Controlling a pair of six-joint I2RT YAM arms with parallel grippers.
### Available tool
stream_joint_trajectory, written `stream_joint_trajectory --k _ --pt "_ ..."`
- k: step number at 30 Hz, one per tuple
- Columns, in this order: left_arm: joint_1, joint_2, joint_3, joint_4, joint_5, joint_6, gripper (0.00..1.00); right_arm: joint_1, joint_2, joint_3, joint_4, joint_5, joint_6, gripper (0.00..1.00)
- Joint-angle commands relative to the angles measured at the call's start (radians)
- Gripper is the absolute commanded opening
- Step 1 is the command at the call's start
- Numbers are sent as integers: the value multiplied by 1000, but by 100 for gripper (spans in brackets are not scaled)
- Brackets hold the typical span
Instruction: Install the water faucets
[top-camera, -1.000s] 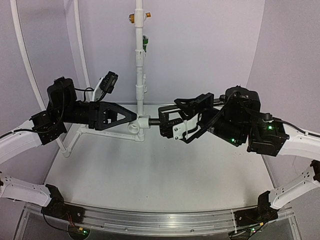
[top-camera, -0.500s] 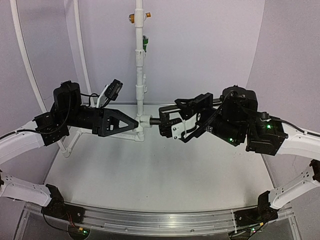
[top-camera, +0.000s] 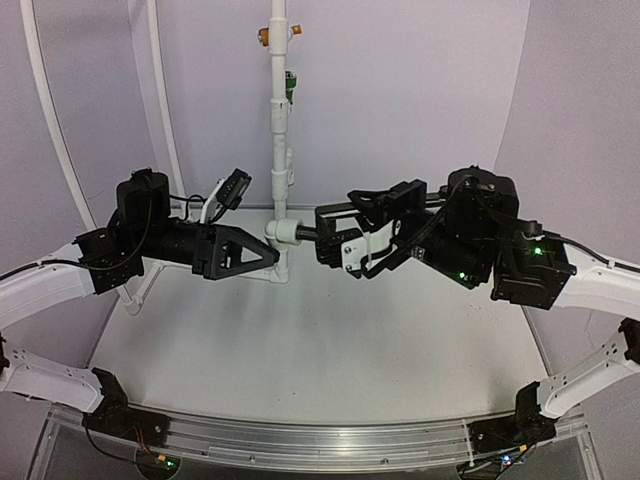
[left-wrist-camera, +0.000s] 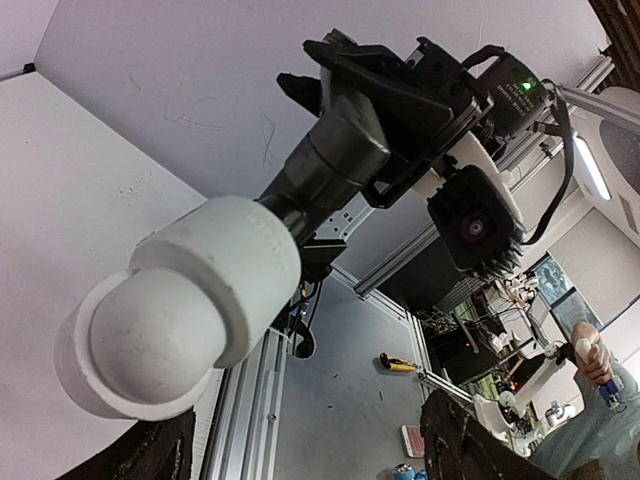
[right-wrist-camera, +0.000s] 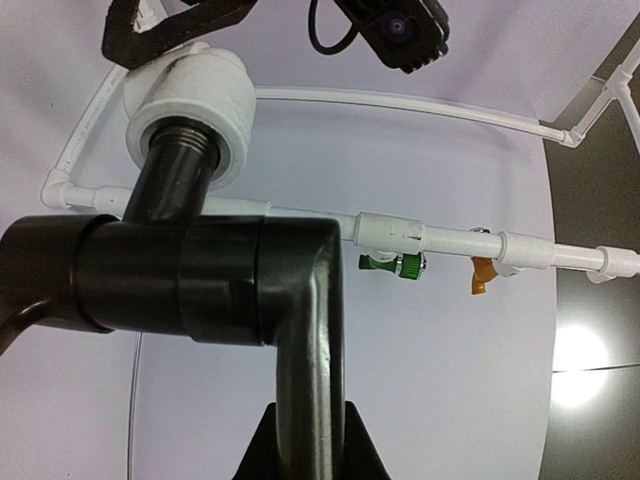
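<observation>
Evidently holds right claw (top-camera: 335, 245) clamped on faucet (right-wrist-camera: 210, 285), threaded end just ahead seated in elbow (left-wrist-camera: 190, 310), to screw it home; holds left claw (top-camera: 265, 255) apart just beside that elbow, gripping nothing, likely to leave the joint free.

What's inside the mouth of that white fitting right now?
The black faucet has its threaded end in the mouth of the white fitting, with some threads showing at the rim. How far in it goes is hidden by the fitting's wall.
</observation>
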Motion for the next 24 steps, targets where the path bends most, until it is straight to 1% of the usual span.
stream_joint_trajectory --k 1,4,6,11,15,17,19,24 --pt "-3 -38 -19 -3 -53 46 79 7 -4 93 154 -8 54 0" --pt "-3 -64 -37 17 -109 50 80 8 -5 102 153 -15 72 0" --pt "-3 -75 -51 60 -123 42 80 7 -5 103 153 -23 77 0" --pt "-14 -65 -53 91 -138 60 81 7 3 115 153 -20 104 0" --pt "-52 -87 -95 155 -246 83 85 7 16 132 167 -8 161 0" --pt "-69 -92 -142 246 -289 84 88 7 27 149 177 -7 206 0" --pt "-94 -91 -201 381 -311 96 90 7 41 169 188 -2 249 0" --pt "-140 -73 -288 686 -382 149 90 7 74 213 198 6 384 0"
